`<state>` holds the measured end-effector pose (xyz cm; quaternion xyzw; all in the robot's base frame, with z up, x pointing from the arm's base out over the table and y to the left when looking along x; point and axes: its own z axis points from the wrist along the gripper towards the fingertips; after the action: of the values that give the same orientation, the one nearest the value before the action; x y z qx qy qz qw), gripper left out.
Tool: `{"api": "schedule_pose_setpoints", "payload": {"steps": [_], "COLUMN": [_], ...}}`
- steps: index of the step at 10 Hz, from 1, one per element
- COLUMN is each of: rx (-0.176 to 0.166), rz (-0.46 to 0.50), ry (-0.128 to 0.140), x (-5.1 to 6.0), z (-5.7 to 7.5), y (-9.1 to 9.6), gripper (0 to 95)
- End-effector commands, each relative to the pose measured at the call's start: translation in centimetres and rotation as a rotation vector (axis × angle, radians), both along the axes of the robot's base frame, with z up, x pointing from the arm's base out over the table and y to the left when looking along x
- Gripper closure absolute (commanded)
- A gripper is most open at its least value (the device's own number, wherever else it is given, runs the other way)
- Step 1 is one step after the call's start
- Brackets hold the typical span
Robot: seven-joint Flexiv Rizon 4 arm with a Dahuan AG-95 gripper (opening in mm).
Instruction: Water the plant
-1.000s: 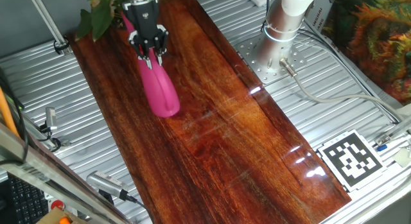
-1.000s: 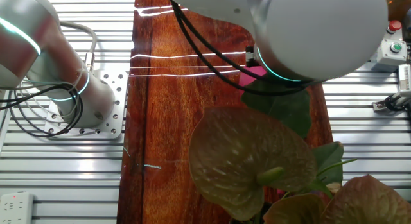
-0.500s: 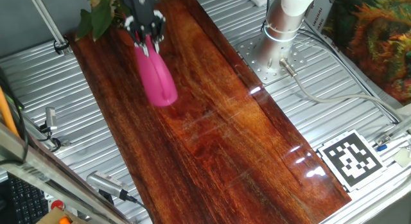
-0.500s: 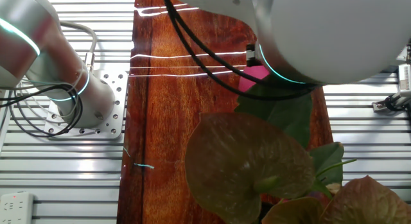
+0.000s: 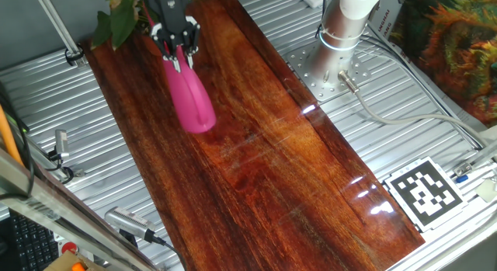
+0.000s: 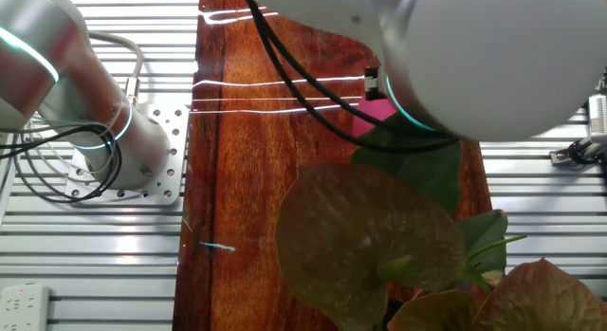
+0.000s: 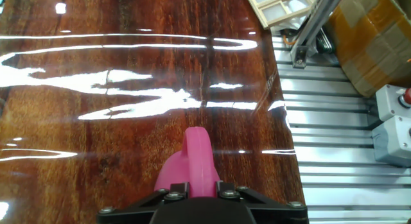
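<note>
My gripper (image 5: 175, 47) is shut on the handle of the pink watering can (image 5: 189, 100) and holds it over the far left end of the wooden board (image 5: 256, 154). In the hand view the can (image 7: 192, 163) sticks out between the fingers (image 7: 172, 190). The plant (image 5: 116, 19), a few dark-green pointed leaves, sits at the board's far left corner, just left of the gripper. In the other fixed view its broad leaves (image 6: 370, 236) fill the lower right, and only a patch of the can (image 6: 372, 115) shows under the arm.
The arm's base (image 5: 342, 38) stands on the ribbed metal table to the right of the board. A printed orange-and-green picture lies at the far right. A black-and-white marker tag (image 5: 425, 192) lies near the board's right end. Grey boxes (image 7: 392, 131) sit beside the board.
The gripper and can moved up and away toward the plant corner between the earliest frame and half a second ago; since then they have barely shifted.
</note>
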<state>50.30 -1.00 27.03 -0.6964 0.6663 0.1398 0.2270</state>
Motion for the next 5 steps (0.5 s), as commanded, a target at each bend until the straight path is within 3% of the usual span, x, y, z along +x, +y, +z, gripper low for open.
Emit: {"api": "schedule_pose_setpoints", "payload": {"steps": [1, 5], "rx": [0.020, 0.026], "rz": [-0.006, 0.000], "ry": [0.006, 0.007], "x": [-0.22, -0.24], "z": [2.05, 2.26], "y": [-0.93, -0.91], "gripper": [95.0, 95.0]}}
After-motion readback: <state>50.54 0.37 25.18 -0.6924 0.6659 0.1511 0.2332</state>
